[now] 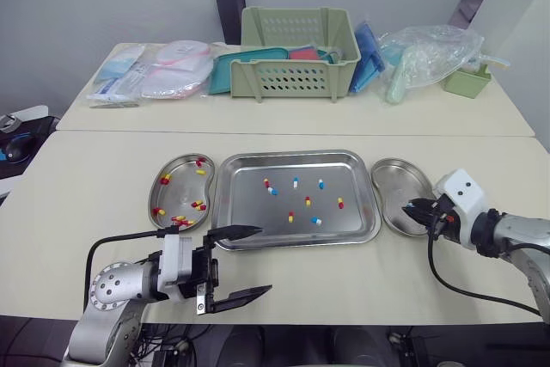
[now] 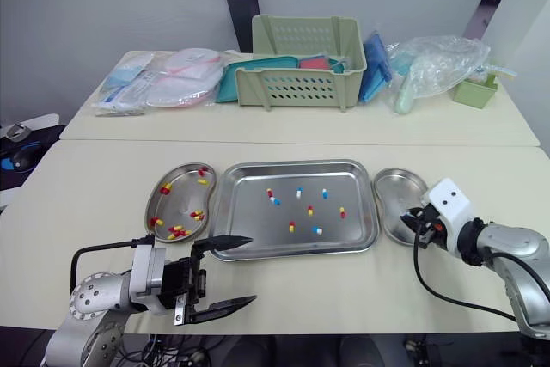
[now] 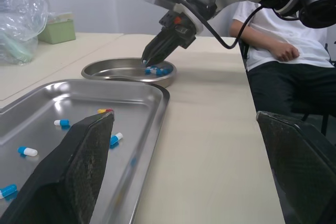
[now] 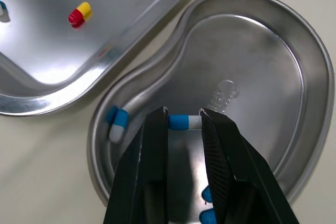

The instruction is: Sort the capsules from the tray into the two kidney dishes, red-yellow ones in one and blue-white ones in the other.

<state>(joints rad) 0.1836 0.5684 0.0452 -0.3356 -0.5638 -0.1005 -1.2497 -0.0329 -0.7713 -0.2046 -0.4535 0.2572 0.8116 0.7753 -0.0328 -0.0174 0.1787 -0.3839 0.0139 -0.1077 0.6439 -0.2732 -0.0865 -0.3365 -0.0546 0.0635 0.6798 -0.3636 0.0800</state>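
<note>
While the right gripper (image 4: 184, 125) pinches 1 blue-white capsule (image 4: 181, 122) low over the right kidney dish (image 4: 294, 72), the left gripper (image 1: 263, 259) hangs wide open near the front-left corner of the tray (image 1: 296, 243). An embossed mark (image 4: 226, 91) on the dish floor is too faint to read.

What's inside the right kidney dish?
Blue-white capsules lie in the dish; the right gripper holds another there. Its fingers cover some, so the count is unclear.
</note>
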